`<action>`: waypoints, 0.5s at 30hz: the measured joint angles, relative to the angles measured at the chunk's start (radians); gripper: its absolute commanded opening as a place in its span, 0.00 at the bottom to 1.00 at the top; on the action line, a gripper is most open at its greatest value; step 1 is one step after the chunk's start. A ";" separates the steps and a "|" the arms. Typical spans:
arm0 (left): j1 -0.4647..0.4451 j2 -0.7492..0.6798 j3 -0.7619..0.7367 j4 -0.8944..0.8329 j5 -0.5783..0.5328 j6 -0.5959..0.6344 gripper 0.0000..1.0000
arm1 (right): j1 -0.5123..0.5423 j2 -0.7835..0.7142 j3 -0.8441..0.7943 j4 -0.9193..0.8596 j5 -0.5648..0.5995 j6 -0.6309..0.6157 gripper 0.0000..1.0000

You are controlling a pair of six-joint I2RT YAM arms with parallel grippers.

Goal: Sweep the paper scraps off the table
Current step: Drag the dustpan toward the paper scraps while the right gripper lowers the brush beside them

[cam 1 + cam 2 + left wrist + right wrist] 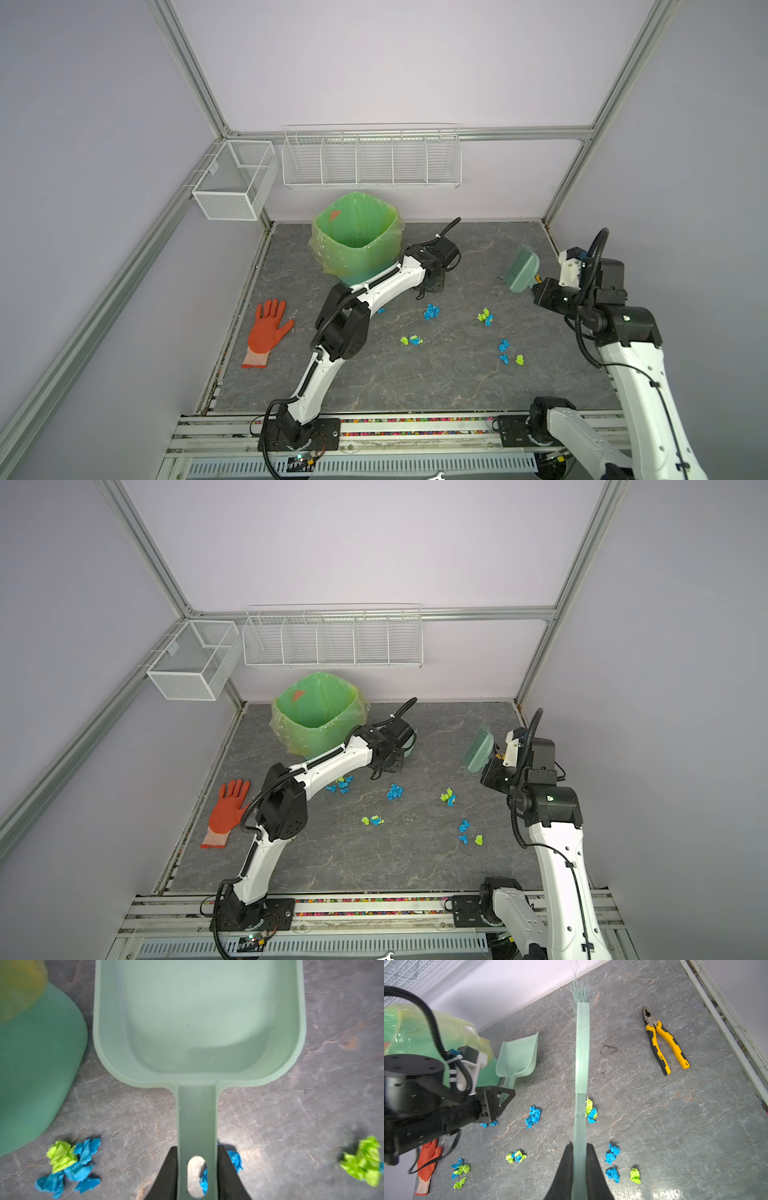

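Small clusters of blue and lime paper scraps [431, 311] [395, 791] [533, 1116] lie scattered over the middle of the dark marbled table [415, 374]. My left gripper [196, 1148] [432, 286] is shut on the handle of a pale green dustpan [197, 1022] [519, 1053], which lies flat beside the bin; scraps [68, 1163] lie on either side of the handle. At the right, my right gripper [579, 1145] [536, 286] is shut on the handle of a pale green brush [519, 270] [478, 750] [582, 1053], held above the table with its bristles pointing to the left.
A green bin [357, 237] with a plastic liner stands at the back, left of the dustpan. An orange-red glove [268, 332] lies near the table's left edge. Yellow pliers [662, 1041] lie at the far right. Wire baskets [370, 158] hang on the back wall.
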 measured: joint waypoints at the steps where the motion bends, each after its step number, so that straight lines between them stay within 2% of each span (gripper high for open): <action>1: -0.010 -0.029 -0.006 -0.004 -0.001 0.007 0.12 | 0.000 0.009 0.019 -0.022 0.010 0.000 0.07; 6: -0.059 -0.150 -0.056 -0.007 -0.002 0.036 0.12 | 0.005 0.061 0.084 -0.122 0.058 -0.015 0.07; 15: -0.119 -0.328 -0.286 -0.004 0.017 0.080 0.12 | 0.044 0.191 0.166 -0.301 0.173 -0.045 0.07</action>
